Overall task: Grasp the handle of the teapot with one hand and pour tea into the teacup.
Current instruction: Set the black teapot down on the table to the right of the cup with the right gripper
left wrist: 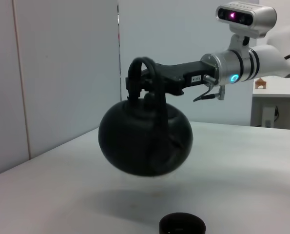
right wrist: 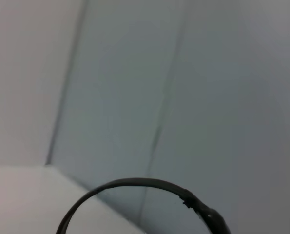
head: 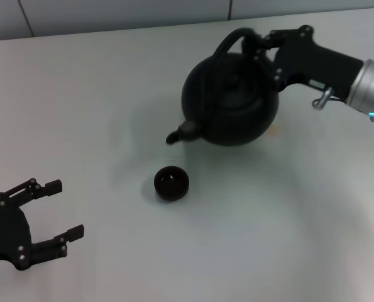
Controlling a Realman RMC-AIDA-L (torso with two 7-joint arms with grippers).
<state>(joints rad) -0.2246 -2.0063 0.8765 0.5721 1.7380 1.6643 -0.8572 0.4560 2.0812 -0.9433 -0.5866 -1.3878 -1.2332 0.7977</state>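
Note:
The round black teapot [head: 232, 100] hangs in the air above the table, tilted with its short spout [head: 179, 133] pointing down toward the teacup. My right gripper [head: 260, 41] is shut on the rear side of the arched black handle [head: 227, 44], reaching in from the right. The left wrist view shows the teapot [left wrist: 145, 139] lifted clear of the table, with the right gripper [left wrist: 141, 84] clamped on the handle [left wrist: 152, 78]. The handle's arc [right wrist: 135, 185] crosses the right wrist view. The small dark teacup [head: 171, 183] stands on the table just below the spout. My left gripper [head: 66, 211] rests open at the lower left.
A plain white table [head: 80, 113] carries the cup. A light wall [head: 111, 16] runs along the far edge. The teacup's rim [left wrist: 182, 224] shows at the edge of the left wrist view.

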